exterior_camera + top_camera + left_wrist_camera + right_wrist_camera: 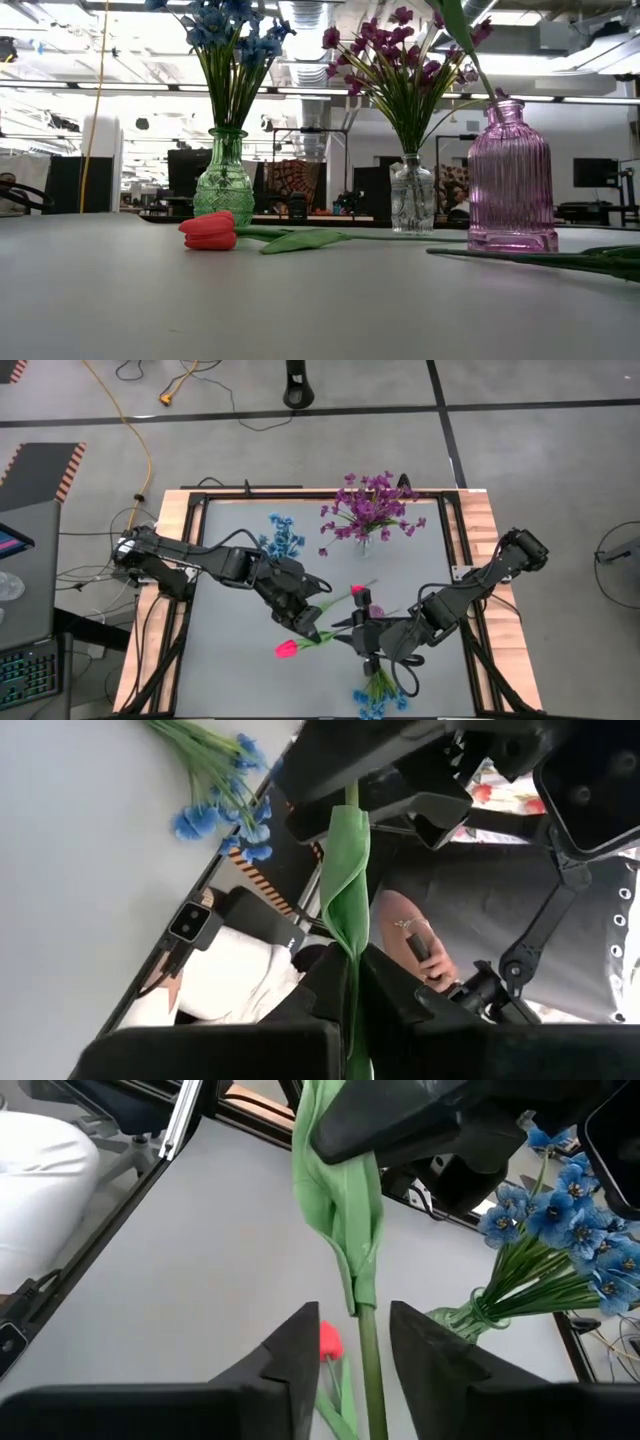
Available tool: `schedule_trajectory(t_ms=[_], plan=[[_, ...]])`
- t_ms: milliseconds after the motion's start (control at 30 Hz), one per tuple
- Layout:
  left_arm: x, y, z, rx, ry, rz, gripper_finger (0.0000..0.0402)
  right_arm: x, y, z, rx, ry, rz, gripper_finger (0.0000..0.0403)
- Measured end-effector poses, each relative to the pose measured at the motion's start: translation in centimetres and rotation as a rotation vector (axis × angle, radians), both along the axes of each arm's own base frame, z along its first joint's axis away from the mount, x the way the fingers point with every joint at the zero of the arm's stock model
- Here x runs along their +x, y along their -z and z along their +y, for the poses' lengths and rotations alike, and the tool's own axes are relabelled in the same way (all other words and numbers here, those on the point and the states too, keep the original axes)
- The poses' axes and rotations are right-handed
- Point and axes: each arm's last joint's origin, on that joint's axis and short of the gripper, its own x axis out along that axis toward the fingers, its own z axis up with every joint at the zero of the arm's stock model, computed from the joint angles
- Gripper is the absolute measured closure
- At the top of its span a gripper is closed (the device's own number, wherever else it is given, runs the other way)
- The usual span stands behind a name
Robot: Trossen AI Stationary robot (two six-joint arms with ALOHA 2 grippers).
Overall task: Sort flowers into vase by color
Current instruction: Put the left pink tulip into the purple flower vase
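My left gripper (312,625) and right gripper (358,632) face each other above the table's middle. One green tulip stem with a long leaf (345,870) runs between them. My left gripper (352,1020) is shut on it. My right gripper (355,1360) is open, with a finger on either side of the stem (368,1350), apart from it. A second pink-red tulip (287,648) lies flat on the table (210,230). The pink ribbed vase (510,180) has a green stem slanting out of its mouth. My left gripper pinches the tulip's stem (350,975) between its two fingers, partway along the long leaf. Stem and leaf run straight on from the fingers toward my right gripper, lifted clear of the table. Where along the whole stem this lies, I cannot tell.
A green vase of blue flowers (280,540) and a clear vase of purple flowers (365,510) stand at the far side. Loose blue sprigs (375,695) lie at the near edge. A person in white (230,980) sits beyond the table's edge.
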Motion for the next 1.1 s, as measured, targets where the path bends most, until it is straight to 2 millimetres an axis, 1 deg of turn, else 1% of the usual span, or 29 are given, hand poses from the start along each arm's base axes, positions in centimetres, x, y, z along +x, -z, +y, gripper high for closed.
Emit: schedule_trajectory(t_ms=[200, 367, 600, 733, 867, 967, 1100], plan=[[0.11, 0.06, 0.15, 0.042, -0.069, -0.009, 0.0397, 0.01, 0.02, -0.02, -0.001, 0.002, 0.001, 0.0322], [0.12, 0.06, 0.15, 0.070, -0.055, -0.030, 0.0397, 0.00, 0.02, -0.02, -0.002, 0.002, 0.001, 0.0374], [0.10, 0.10, 0.17, 0.175, 0.017, -0.115, 0.0397, -0.01, 0.02, 0.01, -0.002, -0.002, 0.001, 0.0377], [0.06, 0.18, 0.19, 0.186, 0.022, -0.112, 0.0397, 0.00, 0.03, 0.05, 0.008, -0.017, 0.006, 0.0369], [0.00, 0.29, 0.21, 0.228, 0.047, -0.130, 0.0396, 0.00, 0.03, 0.04, 0.009, -0.018, 0.007, 0.0374], [-0.01, 0.30, 0.23, 0.293, 0.093, -0.184, 0.0382, 0.00, 0.03, 0.05, 0.010, -0.020, 0.008, 0.0377], [-0.01, 0.29, 0.25, 0.379, 0.174, -0.268, 0.0342, -0.02, 0.03, 0.10, 0.025, -0.018, 0.007, 0.0371]])
